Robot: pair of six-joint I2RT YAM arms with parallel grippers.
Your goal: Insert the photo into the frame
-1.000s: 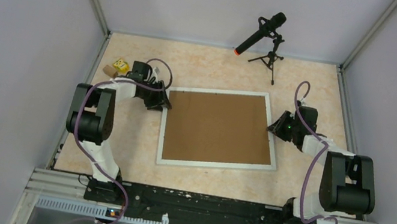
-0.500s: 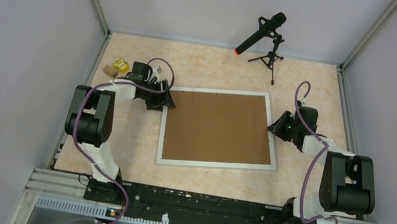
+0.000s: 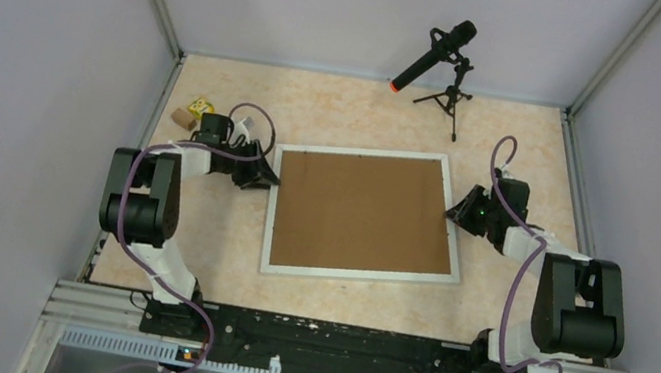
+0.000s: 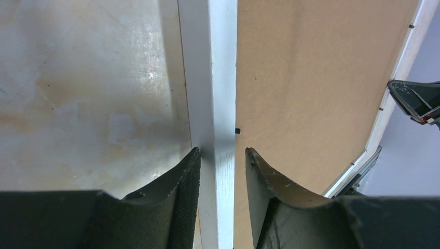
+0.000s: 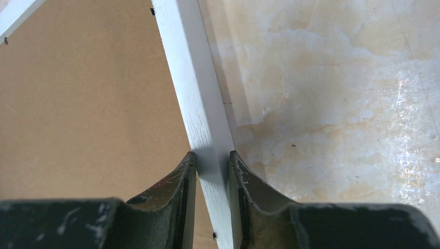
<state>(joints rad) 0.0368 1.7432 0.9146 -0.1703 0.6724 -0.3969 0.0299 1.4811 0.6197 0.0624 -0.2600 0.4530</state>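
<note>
While the right gripper clamps the frame, the left gripper straddles it.

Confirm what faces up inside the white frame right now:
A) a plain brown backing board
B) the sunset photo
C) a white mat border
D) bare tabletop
A: the top view shows a plain brown backing board filling the frame, and both wrist views show that same brown surface beside the white moulding.

Found the frame flat mid-table between left gripper and right gripper, backing board inside, microphone behind.
</note>
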